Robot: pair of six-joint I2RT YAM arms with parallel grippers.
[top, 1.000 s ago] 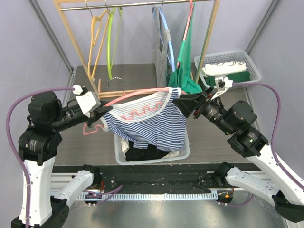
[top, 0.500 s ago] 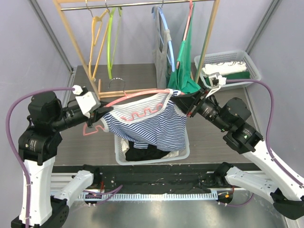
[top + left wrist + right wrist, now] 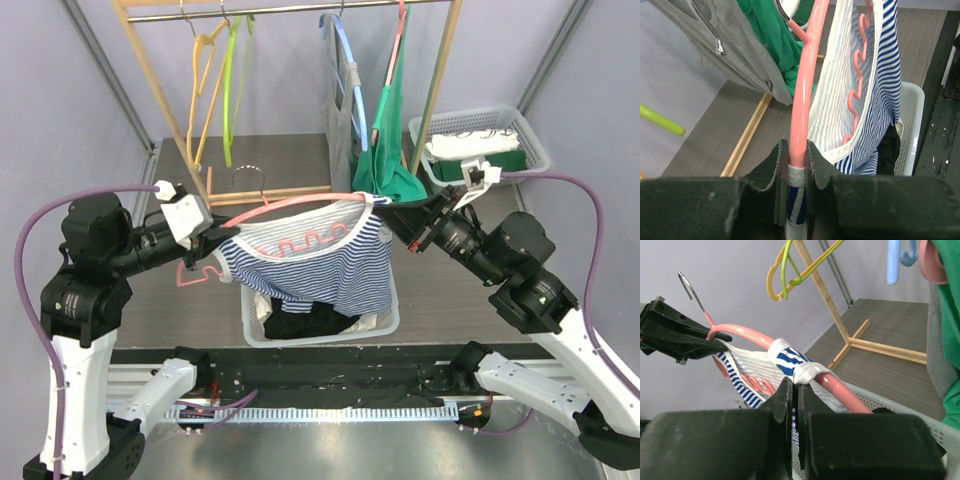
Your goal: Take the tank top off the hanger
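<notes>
Holds the pink hanger [image 3: 300, 203] in mid-air above the white laundry basket [image 3: 388, 320], in front of the wooden rack [image 3: 190, 140]. Lays its long axis side to side across the top view, rising slightly from the left gripper [image 3: 222, 236] to the right gripper [image 3: 386, 214], with the metal hook [image 3: 246, 178] pointing back toward the rack. Carries the striped tank top [image 3: 320, 265] draped from that arm, neckline up, hem hanging into the basket over dark clothes [image 3: 300, 324].

Clamps the left gripper on the hanger's arm near the hook, with a strip of striped fabric caught beneath the pink bar between the jaws. Presses the right gripper fully together at the far shoulder, directly under the strap [image 3: 790, 360] wrapped around the hanger, with the strap's white trim running down into the seam between the fingertips [image 3: 782, 396].

Differs from a second ago mainly on the right: stood then with jaws spread around the hanger's end, pinches closed now. Sits farther right than half a second ago, with the hanger's right end a little nearer the front. Shows the tank top's hem at about the same height and width over the basket as before. Leaves the left arm and its grip as before.

Shows behind, on the rack, a yellow hanger [image 3: 205, 70], a lime hanger [image 3: 235, 80], a blue hanger [image 3: 345, 60], a grey garment [image 3: 337, 125] and a green garment [image 3: 388, 160]; to the right, a second basket [image 3: 535, 150] with folded clothes.
</notes>
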